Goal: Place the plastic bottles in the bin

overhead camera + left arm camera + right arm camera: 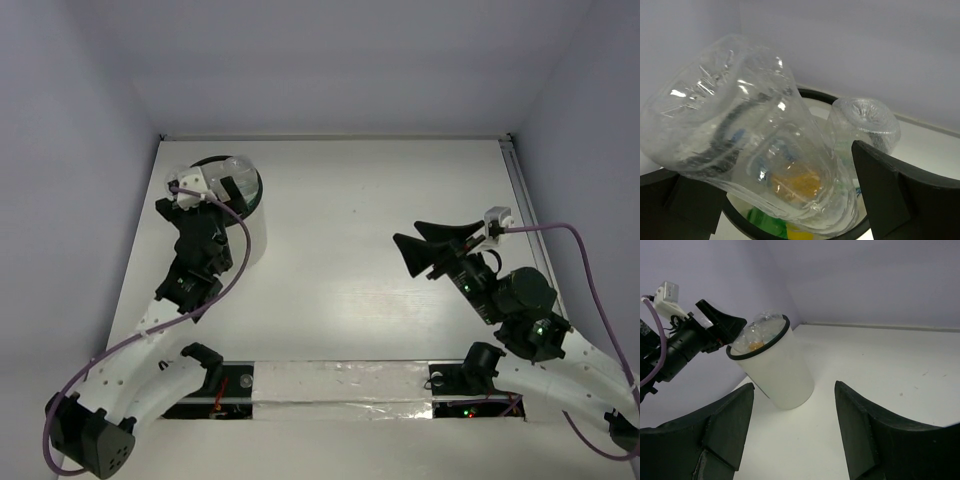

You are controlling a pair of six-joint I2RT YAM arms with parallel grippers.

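Observation:
The bin (245, 215) is a white cylinder with a black ring rim at the far left; it also shows in the right wrist view (777, 372). A clear crushed plastic bottle (740, 130) with an orange cap lies neck-down in the bin's mouth, its base sticking up above the rim (762, 322). My left gripper (212, 186) hovers at the rim with its jaws spread wide on either side of this bottle, and I see no squeeze on it. A second clear bottle (865, 122) stands inside the bin. My right gripper (418, 252) is open and empty over the table at the right.
Green and yellow items (767, 224) lie deep in the bin. White walls enclose the table on the left, back and right. A taped strip (340, 385) runs along the near edge between the arm bases.

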